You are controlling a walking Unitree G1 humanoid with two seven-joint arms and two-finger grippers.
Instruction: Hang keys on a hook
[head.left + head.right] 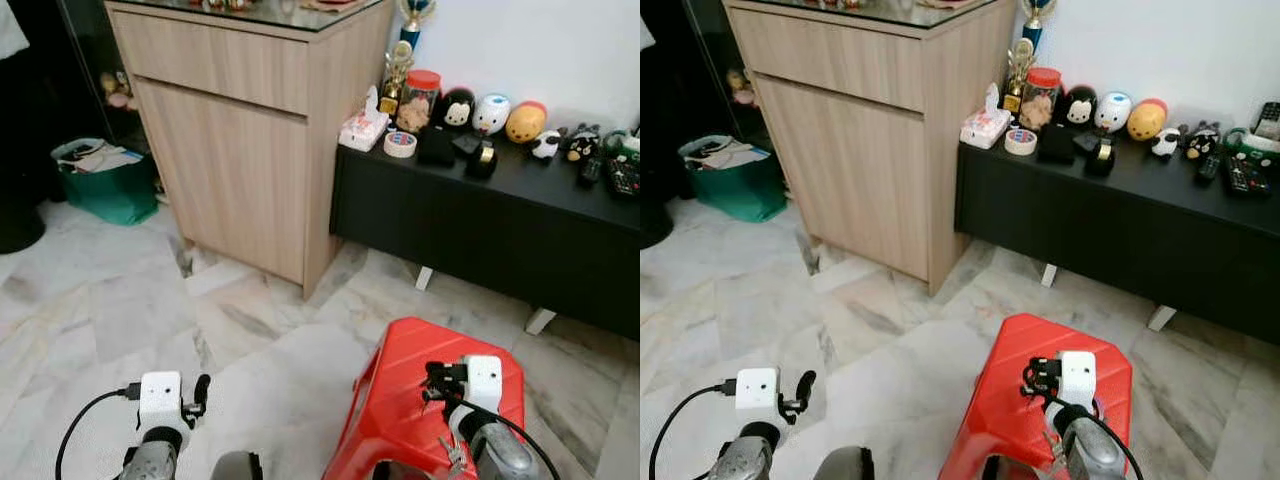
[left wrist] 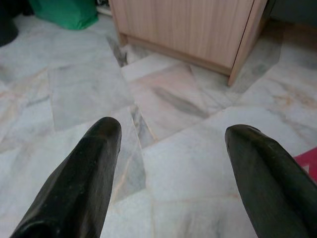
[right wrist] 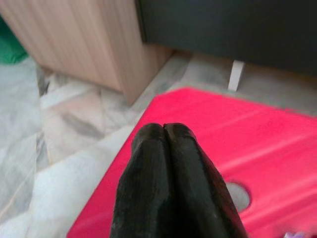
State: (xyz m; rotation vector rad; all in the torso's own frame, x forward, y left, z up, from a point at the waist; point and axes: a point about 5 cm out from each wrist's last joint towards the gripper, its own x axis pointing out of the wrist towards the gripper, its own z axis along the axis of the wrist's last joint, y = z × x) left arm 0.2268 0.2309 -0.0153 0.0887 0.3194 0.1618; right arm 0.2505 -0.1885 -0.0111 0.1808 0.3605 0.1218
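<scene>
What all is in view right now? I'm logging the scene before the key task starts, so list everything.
Wooden cabinet: one, light wood, upper left, on the floor.
Low bench: one, black, right of the cabinet, against the wall.
Figurines: several, mixed colours, in a row on the bench.
Jar: one, red lid, on the bench near the cabinet.
Tape roll: one, white, on the bench.
Tissue pack: one, white, at the bench's left end.
Trophies: two, gold and blue-and-gold, beside the jar.
Bag: one, green, far left on the floor.
Stool: one, red, under the right arm.
Left end effector: black, open, over the floor.
Right end effector: black, shut, over the stool.
</scene>
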